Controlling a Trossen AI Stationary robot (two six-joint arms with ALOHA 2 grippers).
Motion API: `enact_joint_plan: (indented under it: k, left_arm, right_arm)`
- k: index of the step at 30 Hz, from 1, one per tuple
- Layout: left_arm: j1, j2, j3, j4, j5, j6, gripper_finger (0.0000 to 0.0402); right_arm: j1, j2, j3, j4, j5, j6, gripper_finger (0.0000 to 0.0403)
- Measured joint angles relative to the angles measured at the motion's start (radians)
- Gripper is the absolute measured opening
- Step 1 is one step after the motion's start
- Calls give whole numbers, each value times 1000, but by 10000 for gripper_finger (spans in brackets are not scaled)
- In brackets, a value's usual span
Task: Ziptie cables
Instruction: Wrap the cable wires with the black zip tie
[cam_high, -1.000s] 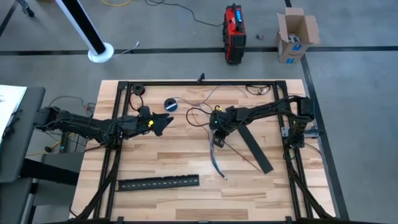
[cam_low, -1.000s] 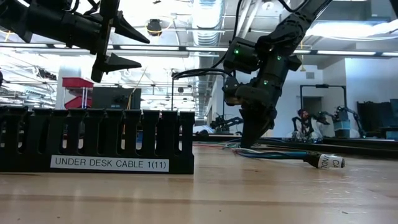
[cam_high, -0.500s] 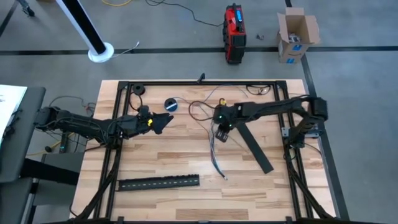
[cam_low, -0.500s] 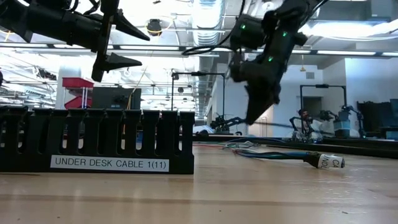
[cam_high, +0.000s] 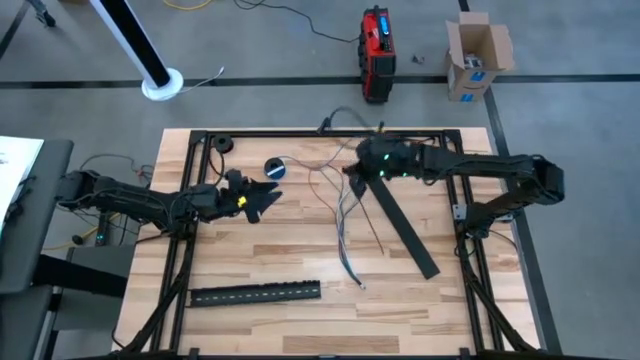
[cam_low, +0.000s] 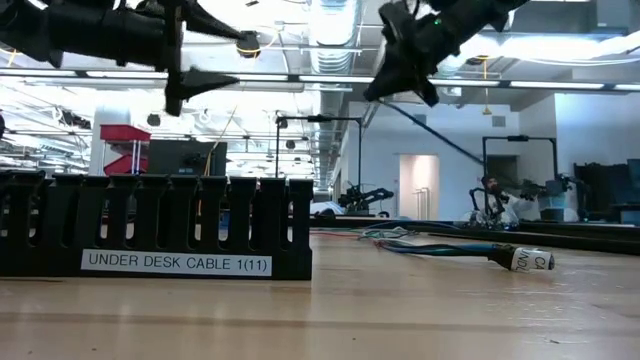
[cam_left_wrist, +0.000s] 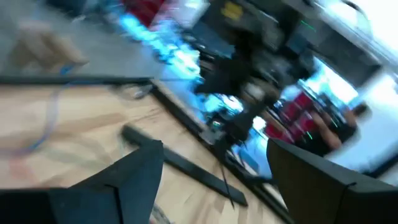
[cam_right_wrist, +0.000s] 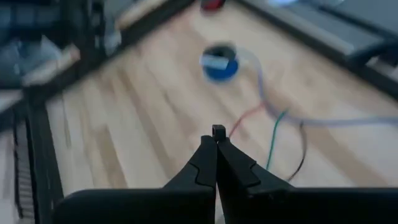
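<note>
Lifted since a second ago, the right gripper now hovers toward upper centre — empty, its fingers closed together, the cables lying on the table below. At centre-left, the left gripper (cam_high: 268, 195) hovers spread wide, empty. A blue tape roll (cam_high: 275, 168) lies between them; a slotted strip lies lower left.

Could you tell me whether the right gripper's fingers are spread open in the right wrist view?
No, the right gripper has its two dark fingers pressed together, tips meeting with no gap.
</note>
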Motion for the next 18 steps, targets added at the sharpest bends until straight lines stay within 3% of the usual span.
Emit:
enact_joint_plan:
  k: [4,9,18]
  left_arm:
    - [0,100,70,43,115,254,277]
    - [0,267,244,20,143,539,277]
    - [-17,536,558,-268,117,945,277]
  right_arm:
    - [-61,-30,16,55,-20,54,0]
    - [-77,-26,93,66,-45,48,0]
    - [-59,-26,204,69,-75,29,0]
